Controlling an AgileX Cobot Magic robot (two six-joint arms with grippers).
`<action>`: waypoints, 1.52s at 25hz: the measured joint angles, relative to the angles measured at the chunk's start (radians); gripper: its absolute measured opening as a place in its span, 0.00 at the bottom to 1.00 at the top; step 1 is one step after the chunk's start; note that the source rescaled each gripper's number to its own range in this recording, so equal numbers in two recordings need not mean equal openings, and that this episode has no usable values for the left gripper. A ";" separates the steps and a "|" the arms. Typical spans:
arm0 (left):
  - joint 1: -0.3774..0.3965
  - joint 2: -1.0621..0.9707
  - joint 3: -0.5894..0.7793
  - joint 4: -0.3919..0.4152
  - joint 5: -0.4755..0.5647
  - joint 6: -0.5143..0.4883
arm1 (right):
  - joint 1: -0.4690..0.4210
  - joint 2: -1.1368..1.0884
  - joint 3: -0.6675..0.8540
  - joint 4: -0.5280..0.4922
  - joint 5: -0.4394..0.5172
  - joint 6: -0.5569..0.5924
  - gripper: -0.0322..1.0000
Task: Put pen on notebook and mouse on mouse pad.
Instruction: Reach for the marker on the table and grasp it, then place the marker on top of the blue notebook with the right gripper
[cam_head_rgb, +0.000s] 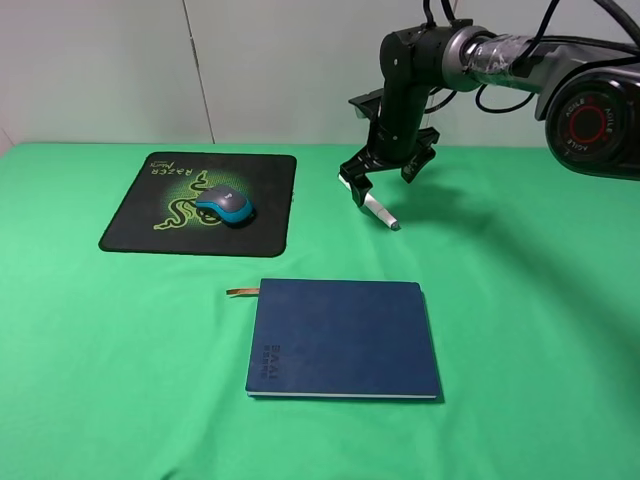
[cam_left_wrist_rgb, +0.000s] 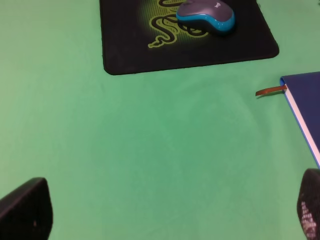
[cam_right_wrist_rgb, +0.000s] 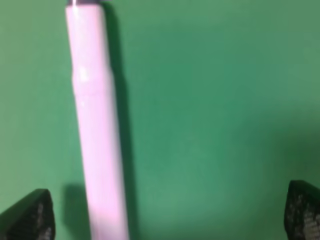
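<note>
The white pen (cam_head_rgb: 380, 211) lies on the green cloth behind the notebook, and in the right wrist view the pen (cam_right_wrist_rgb: 95, 125) runs lengthwise between the fingers, close to one of them. Just above it, my right gripper (cam_head_rgb: 384, 180) hangs open, straddling the pen without touching it. The navy notebook (cam_head_rgb: 340, 338) lies flat near the front, its brown ribbon (cam_head_rgb: 242, 291) sticking out. On the black Razer mouse pad (cam_head_rgb: 150, 225) sits the teal and grey mouse (cam_head_rgb: 225, 205). My left gripper (cam_left_wrist_rgb: 167, 210) is open over bare cloth, out of the exterior view.
A green cloth (cam_head_rgb: 520, 300) covers the whole table, with a white wall behind. The left wrist view shows the mouse pad (cam_left_wrist_rgb: 130, 50), the mouse (cam_left_wrist_rgb: 206, 16) and a corner of the notebook (cam_left_wrist_rgb: 305, 95) ahead of the fingers.
</note>
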 joint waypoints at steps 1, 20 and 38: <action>0.000 0.000 0.000 0.000 0.000 0.000 | 0.000 0.001 0.000 0.003 -0.003 0.000 1.00; 0.000 0.000 0.000 0.000 0.000 0.000 | 0.000 0.028 0.001 0.024 -0.003 0.000 0.56; 0.000 0.000 0.000 0.000 0.000 0.000 | 0.000 0.020 0.001 0.026 0.045 0.000 0.03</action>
